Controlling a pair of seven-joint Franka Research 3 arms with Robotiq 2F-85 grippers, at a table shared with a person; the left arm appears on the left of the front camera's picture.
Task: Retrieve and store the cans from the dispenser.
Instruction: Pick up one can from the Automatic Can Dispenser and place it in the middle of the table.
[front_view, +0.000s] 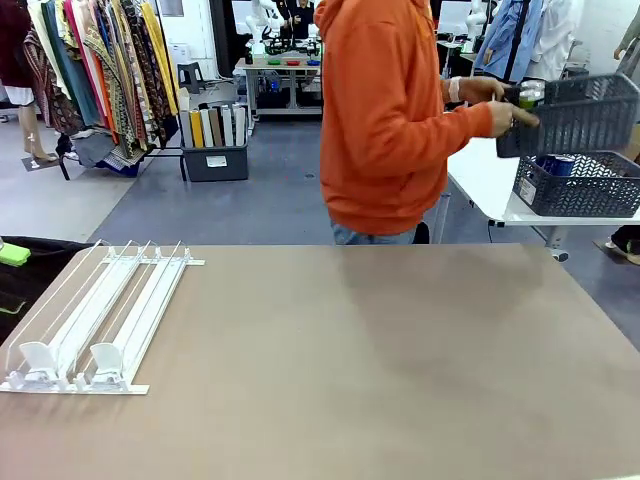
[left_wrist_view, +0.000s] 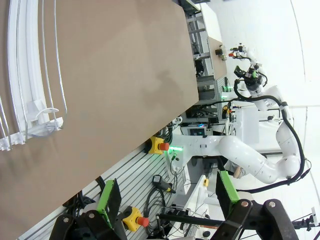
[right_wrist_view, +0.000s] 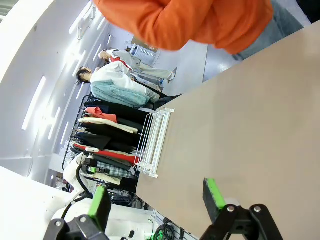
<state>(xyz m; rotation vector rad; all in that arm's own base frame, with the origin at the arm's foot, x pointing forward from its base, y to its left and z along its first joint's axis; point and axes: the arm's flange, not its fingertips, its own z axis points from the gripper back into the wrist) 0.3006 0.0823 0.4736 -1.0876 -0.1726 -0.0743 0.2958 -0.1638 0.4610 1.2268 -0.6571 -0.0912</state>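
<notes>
The white wire dispenser (front_view: 95, 320) lies at the table's left side, its lanes bare and its plastic stops toward me. It also shows as the dispenser (left_wrist_view: 30, 100) in the left wrist view and the dispenser (right_wrist_view: 152, 145) in the right wrist view. Blue-and-white cans (front_view: 557, 163) sit in a dark grey basket (front_view: 600, 190) on a white side table at far right. The person holds a second grey basket (front_view: 580, 110) and what looks like a can (front_view: 530, 93). My left gripper (left_wrist_view: 167, 195) is open off the table's left edge. My right gripper (right_wrist_view: 156, 197) is open off the table's right edge.
A person in an orange hoodie (front_view: 385, 120) stands at the far edge, turned toward the white side table (front_view: 485, 175). The brown tabletop (front_view: 380, 370) stretches right of the dispenser. Clothes racks (front_view: 100, 70) stand behind at left. The other arm (left_wrist_view: 250, 160) appears in the left wrist view.
</notes>
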